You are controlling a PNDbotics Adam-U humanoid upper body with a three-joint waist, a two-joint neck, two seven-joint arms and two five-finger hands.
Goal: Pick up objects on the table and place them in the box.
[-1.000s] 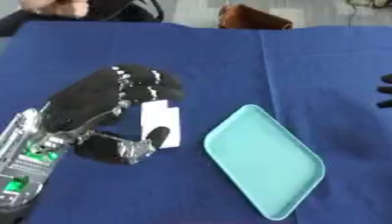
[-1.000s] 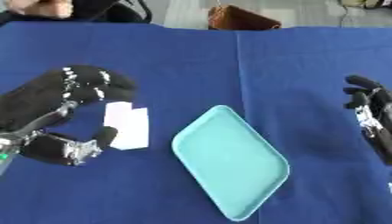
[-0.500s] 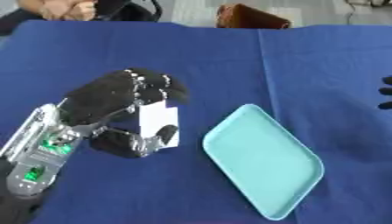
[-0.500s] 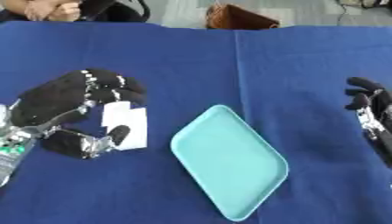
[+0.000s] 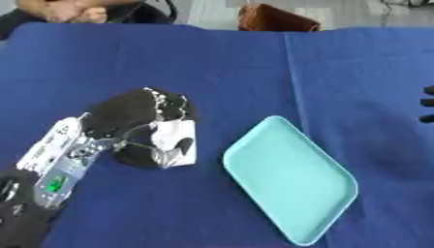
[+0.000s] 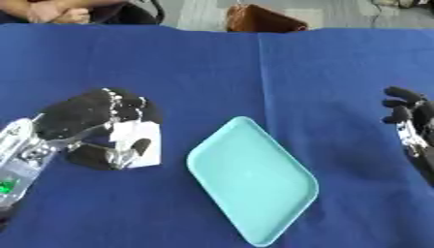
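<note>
One white card [image 5: 176, 142] at left centre of the frame now sits between your left hand [image 5: 135, 121]'s curled fingers and thumb, which are still closing around it, so lifting it toward the teal tray [image 5: 288, 177] looks next.

Left robot hand [image 5: 135, 121] curled over white flat object [image 5: 176, 145]; turquoise tray [image 5: 289, 177] just beside, empty.
</note>
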